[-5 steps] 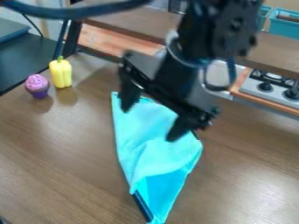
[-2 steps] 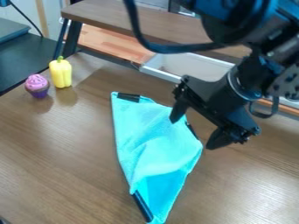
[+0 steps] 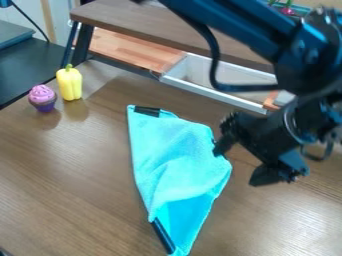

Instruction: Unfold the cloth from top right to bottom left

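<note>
Cloth [image 3: 175,162] lies partly folded, centre to lower centre of the frame, on the surface [image 3: 73,175]. At its right, the tool [image 3: 235,168] is spread wide, holding nothing. Likely step: lining up a grasp; next, pinch the right edge and draw it lower left.

folded turquoise cloth [image 3: 175,160] on table [image 3: 73,175], black gripper [image 3: 240,165] spread at four o'clock, yellow pepper [image 3: 69,84] and cupcake [image 3: 43,98] near ten o'clock

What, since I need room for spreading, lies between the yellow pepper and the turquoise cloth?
Just bare brown tabletop between the pepper and the cloth, seen in the camera view.
</note>
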Motion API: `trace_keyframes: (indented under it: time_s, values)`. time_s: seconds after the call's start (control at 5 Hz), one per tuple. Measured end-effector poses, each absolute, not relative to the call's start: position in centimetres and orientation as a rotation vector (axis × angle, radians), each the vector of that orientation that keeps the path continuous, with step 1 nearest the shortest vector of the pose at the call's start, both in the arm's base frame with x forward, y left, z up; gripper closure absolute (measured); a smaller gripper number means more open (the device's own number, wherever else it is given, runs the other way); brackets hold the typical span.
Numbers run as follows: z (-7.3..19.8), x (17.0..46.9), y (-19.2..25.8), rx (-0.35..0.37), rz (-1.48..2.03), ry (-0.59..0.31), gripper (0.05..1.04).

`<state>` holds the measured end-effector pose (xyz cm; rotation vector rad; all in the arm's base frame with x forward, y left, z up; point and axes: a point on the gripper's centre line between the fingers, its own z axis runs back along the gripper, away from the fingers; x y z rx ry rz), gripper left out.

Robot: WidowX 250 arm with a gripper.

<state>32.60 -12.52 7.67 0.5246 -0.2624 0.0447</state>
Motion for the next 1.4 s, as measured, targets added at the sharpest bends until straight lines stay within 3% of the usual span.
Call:
trace_keyframes:
  time_s: [0.6, 1.4]
  values:
    - [4.9, 35.3, -12.9, 0.597, 0.092, -0.262, 0.085]
    - [3.7, 37.3, -10.4, 0.657, 0.155, -0.235, 0.085]
